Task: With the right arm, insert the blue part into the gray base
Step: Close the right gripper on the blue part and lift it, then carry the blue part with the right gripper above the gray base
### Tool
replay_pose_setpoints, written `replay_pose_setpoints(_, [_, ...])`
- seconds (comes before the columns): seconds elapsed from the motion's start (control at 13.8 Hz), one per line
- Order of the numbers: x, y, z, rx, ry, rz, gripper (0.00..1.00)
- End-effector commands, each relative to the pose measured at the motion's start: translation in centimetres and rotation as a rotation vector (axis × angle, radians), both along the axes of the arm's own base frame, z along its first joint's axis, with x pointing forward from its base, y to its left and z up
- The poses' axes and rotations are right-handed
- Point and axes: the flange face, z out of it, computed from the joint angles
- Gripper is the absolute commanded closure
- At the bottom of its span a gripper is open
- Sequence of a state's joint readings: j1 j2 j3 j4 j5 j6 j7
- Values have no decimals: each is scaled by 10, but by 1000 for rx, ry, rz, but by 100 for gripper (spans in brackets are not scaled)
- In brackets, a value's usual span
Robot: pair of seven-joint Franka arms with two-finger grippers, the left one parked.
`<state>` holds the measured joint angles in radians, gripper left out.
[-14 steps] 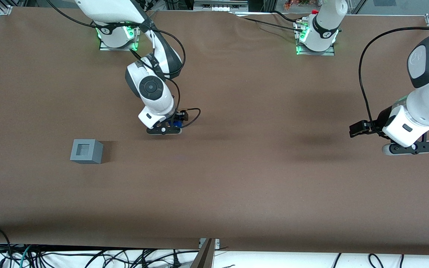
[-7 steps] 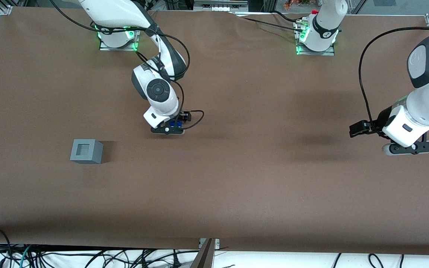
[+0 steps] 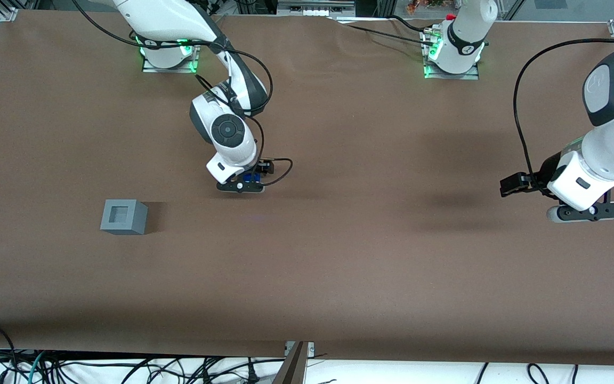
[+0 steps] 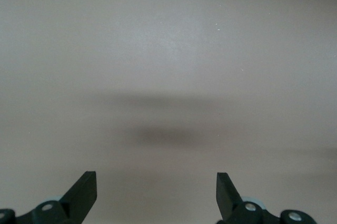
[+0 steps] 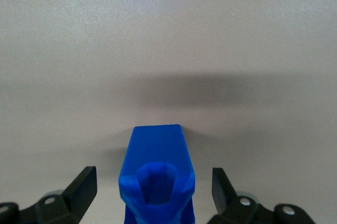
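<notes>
The blue part (image 5: 156, 150) stands on the brown table between the two black fingers (image 5: 84, 184) of my right gripper (image 5: 154, 182). A gap shows on each side of it, so the gripper is open around it. In the front view the gripper (image 3: 240, 186) is low over the table, and only a bit of the blue part (image 3: 250, 177) shows under the wrist. The gray base (image 3: 123, 216), a cube with a square recess in its top, sits apart. It lies nearer the front camera and toward the working arm's end of the table.
Brown table mat (image 3: 307, 266) stretches out around both things. The right arm's black cable (image 3: 280, 170) loops out beside the gripper. Both arm bases (image 3: 168, 50) are mounted at the table edge farthest from the front camera.
The right arm shifted a little toward the parked arm's end and settled lower over the blue part. It has barely moved in the last half second. The gray base has not moved.
</notes>
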<state>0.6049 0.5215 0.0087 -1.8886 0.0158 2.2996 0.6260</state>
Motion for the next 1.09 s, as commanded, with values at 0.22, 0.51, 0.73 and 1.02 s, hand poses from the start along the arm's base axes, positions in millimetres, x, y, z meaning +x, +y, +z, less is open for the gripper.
replay_pose_setpoints(0.22, [3,-2,3,7,-3,-1,79])
replay_pose_setpoints(0.51, [15,0,49,23,-20,25,92])
replay_pose_setpoints(0.73, [48,-23,104,-16,43,36,92])
replay_pose_setpoints(1.02, [88,-94,162,-8,87,46,91])
